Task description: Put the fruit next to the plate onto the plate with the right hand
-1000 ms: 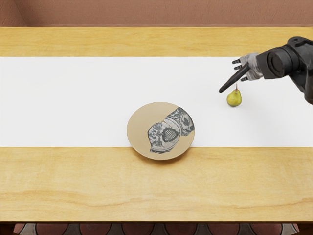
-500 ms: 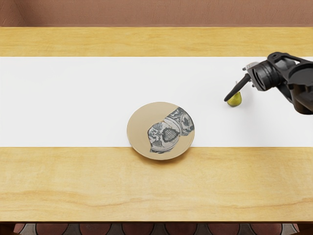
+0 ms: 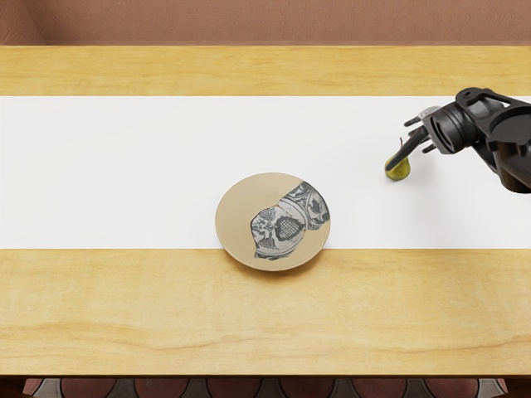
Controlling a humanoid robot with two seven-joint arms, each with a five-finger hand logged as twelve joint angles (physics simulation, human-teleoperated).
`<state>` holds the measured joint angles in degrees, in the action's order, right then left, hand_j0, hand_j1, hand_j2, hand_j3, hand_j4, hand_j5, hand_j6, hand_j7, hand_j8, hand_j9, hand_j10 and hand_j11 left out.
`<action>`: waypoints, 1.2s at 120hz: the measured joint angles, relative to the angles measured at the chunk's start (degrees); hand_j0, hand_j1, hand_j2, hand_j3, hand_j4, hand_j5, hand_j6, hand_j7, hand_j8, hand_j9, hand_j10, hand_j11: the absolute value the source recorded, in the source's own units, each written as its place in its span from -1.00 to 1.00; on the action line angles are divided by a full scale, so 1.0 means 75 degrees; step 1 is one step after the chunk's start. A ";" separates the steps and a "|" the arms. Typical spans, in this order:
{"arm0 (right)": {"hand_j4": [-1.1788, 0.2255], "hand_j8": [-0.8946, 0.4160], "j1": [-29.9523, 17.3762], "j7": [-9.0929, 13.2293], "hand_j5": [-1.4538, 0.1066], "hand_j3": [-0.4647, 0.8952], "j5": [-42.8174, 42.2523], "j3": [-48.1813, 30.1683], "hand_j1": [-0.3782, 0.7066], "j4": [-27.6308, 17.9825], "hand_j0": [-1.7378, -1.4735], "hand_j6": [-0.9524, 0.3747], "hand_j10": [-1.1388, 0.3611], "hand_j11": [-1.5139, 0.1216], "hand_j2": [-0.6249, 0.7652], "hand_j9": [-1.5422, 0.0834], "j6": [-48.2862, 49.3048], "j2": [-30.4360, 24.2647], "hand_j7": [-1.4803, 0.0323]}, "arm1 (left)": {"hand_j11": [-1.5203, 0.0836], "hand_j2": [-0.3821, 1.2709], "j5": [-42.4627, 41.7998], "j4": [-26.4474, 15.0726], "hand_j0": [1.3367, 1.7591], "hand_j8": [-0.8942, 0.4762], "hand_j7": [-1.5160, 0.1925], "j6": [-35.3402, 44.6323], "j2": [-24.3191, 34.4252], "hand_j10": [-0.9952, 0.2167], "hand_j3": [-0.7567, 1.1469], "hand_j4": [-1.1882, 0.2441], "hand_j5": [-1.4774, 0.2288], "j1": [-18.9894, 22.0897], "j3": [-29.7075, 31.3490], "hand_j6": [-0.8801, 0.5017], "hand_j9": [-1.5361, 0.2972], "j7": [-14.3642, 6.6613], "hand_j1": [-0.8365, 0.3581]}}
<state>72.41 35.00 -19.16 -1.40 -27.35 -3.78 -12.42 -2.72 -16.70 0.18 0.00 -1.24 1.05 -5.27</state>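
One pear (image 3: 401, 170) lay right of the plate (image 3: 241, 217), your right hand (image 3: 421, 133) at it, grip unclear. It looked light, firm, slippery; its belly was the place to hold.

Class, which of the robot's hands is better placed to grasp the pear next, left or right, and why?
Right. The right hand sits right at the pear, its arm entering from the picture's right edge. The left arm is not in view.
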 joint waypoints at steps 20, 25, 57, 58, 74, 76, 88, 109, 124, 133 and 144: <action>0.35 0.01 0.0000 0.0000 0.48 -0.32 0.0007 0.0004 -0.43 0.0012 -0.40 0.08 0.21 0.48 -0.17 0.53 0.0410 0.0015 0.56 | 0.90 -0.54 0.0000 0.0000 0.52 0.31 0.77 0.0000 0.0000 0.64 -0.20 0.66 0.73 0.0002 0.0000 0.27 0.68 0.0000 0.98; 0.34 0.00 0.0004 0.0000 0.47 -0.32 0.0012 0.0002 -0.42 0.0034 -0.40 0.07 0.20 0.47 -0.17 0.52 0.0573 0.0016 0.55 | 0.90 -0.54 0.0000 0.0000 0.52 0.31 0.77 0.0000 0.0000 0.64 -0.20 0.66 0.73 -0.0001 0.0000 0.27 0.68 0.0000 0.98; 0.29 -0.07 0.0023 -0.0065 0.45 -0.32 0.0005 0.0210 -0.37 0.0313 -0.40 0.04 0.26 0.17 -0.18 0.55 0.1003 0.0044 0.51 | 0.90 -0.54 -0.0005 0.0000 0.52 0.31 0.77 0.0000 0.0000 0.64 -0.20 0.66 0.73 0.0001 0.0007 0.27 0.68 -0.0002 0.98; 0.29 -0.07 0.0023 -0.0065 0.45 -0.32 0.0003 0.0214 -0.37 0.0319 -0.40 0.04 0.26 0.16 -0.18 0.54 0.1007 0.0046 0.51 | 0.90 -0.54 -0.0005 0.0000 0.52 0.31 0.77 0.0000 0.0000 0.64 -0.20 0.66 0.73 0.0001 0.0007 0.27 0.68 -0.0002 0.98; 0.29 -0.08 0.0087 -0.0033 0.43 -0.32 0.0016 0.0272 -0.36 0.0368 -0.40 0.04 0.25 0.27 -0.18 0.53 0.1174 0.0039 0.50 | 0.90 -0.54 -0.0003 0.0000 0.52 0.31 0.77 0.0000 0.0000 0.64 -0.20 0.66 0.73 0.0002 0.0004 0.27 0.68 -0.0001 0.98; 0.29 -0.07 0.0095 -0.0028 0.43 -0.32 0.0017 0.0278 -0.36 0.0371 -0.40 0.03 0.24 0.28 -0.18 0.52 0.1201 0.0036 0.50 | 0.90 -0.54 -0.0002 0.0000 0.52 0.31 0.77 0.0000 0.0000 0.64 -0.20 0.66 0.73 0.0002 0.0003 0.27 0.68 -0.0001 0.98; 0.29 -0.06 0.0119 -0.0011 0.43 -0.32 0.0025 0.0307 -0.36 0.0382 -0.40 0.03 0.21 0.33 -0.18 0.50 0.1418 0.0020 0.50 | 0.90 -0.54 -0.0001 0.0000 0.52 0.31 0.77 0.0000 0.0000 0.64 -0.20 0.66 0.73 0.0002 0.0001 0.27 0.68 0.0000 0.98; 0.27 -0.08 0.0171 0.0000 0.40 -0.32 0.0063 0.0318 -0.32 0.0387 -0.40 0.01 0.23 0.48 -0.18 0.46 0.1712 0.0022 0.47 | 0.90 -0.54 0.0000 0.0000 0.52 0.31 0.77 0.0000 0.0000 0.64 -0.20 0.66 0.73 0.0002 0.0000 0.27 0.68 0.0000 0.98; 0.23 -0.12 0.0206 0.0000 0.34 -0.32 0.0077 0.0322 -0.25 0.0388 -0.40 -0.04 0.16 0.42 -0.19 0.40 0.1870 0.0014 0.42 | 0.90 -0.54 0.0000 0.0000 0.52 0.31 0.77 0.0000 0.0000 0.64 -0.20 0.66 0.73 -0.0004 0.0000 0.27 0.68 0.0000 0.98; 0.21 -0.13 0.0216 -0.0001 0.33 -0.32 0.0086 0.0410 -0.23 0.0388 -0.40 -0.05 0.13 0.40 -0.19 0.38 0.1999 0.0000 0.40 | 0.90 -0.54 0.0000 0.0000 0.52 0.31 0.77 0.0000 0.0000 0.64 -0.20 0.66 0.73 0.0002 0.0000 0.27 0.68 0.0000 0.98; 0.20 -0.15 0.0221 -0.0043 0.32 -0.32 0.0116 0.0483 -0.21 0.0386 -0.40 -0.07 0.08 0.45 -0.20 0.37 0.2029 -0.0011 0.39 | 0.90 -0.54 -0.0004 0.0000 0.52 0.31 0.77 0.0000 0.0000 0.64 -0.20 0.66 0.73 0.0001 0.0005 0.27 0.68 -0.0001 0.98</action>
<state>74.06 34.68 -18.29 2.23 -24.46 11.44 -12.51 -2.75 -16.70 0.18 0.00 -1.24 1.09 -5.28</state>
